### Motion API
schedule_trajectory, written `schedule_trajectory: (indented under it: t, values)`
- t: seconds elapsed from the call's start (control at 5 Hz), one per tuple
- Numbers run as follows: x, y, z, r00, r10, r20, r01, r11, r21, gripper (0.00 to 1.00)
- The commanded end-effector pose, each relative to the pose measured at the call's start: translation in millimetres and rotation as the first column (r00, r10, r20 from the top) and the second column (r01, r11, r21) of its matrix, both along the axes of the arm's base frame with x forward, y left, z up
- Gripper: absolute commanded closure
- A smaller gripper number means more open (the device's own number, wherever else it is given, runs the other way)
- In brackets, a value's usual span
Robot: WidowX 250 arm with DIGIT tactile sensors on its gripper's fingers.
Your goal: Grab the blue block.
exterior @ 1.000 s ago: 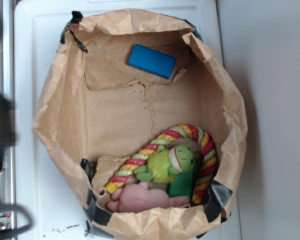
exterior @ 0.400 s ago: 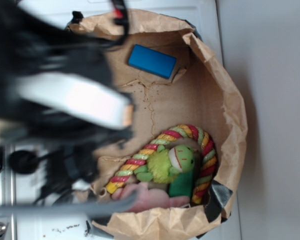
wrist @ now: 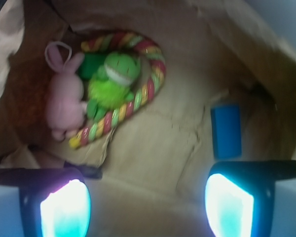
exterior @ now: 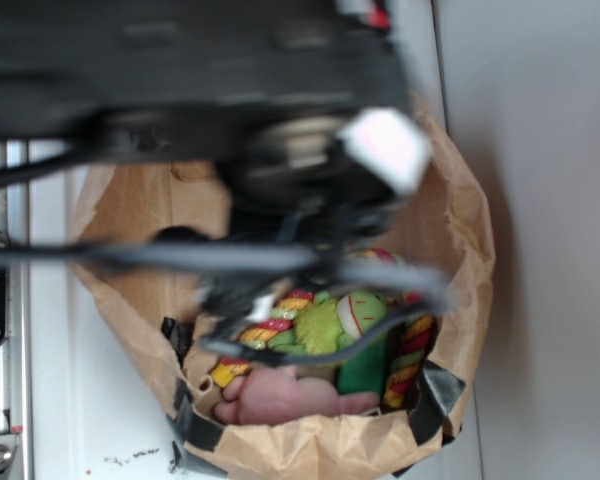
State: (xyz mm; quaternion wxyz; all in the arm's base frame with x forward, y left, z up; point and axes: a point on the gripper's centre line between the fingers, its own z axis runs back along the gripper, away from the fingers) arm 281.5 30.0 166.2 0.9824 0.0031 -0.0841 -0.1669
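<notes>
the wrist view looks down into a brown paper bag (wrist: 153, 143) with the pincer (wrist: 147, 207) spread wide, its two lit pads at the bottom corners of the frame and nothing between them. the blue block (wrist: 226, 130) lies flat on the bag floor at about 3 o'clock in that view, just above the right pad (wrist: 229, 205), close to the bag's side wall. at about 10 o'clock, well apart from it, sit a green plush toy (wrist: 108, 81), a pink bunny (wrist: 64, 98) and a striped candy cane (wrist: 133, 98). in the exterior view the blurred arm (exterior: 230, 110) hides the block entirely.

to do this step well, i judge the pincer should shift toward 3 o'clock until the block sits midway between the pads, close across its narrow width, and descend straight so the pads clear the crumpled paper wall.
</notes>
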Motion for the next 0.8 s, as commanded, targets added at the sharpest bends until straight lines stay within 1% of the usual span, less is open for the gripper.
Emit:
schedule_trajectory:
  t: [0.0,0.2,0.4,0.6]
  values:
    - [-0.7,1.5,-8.1,0.991,-0.115,0.075,0.112,0.993,0.033,0.00]
    - [-9.1,-3.6,-19.5,0.979,-0.176,0.104,0.171,0.984,0.054,0.00]
    - [-17.1,-3.2,-24.2,0.973,-0.205,0.106,0.200,0.978,0.056,0.00]
    - [-11.5,-2.1,-23.7,0.975,-0.194,0.104,0.189,0.980,0.059,0.00]
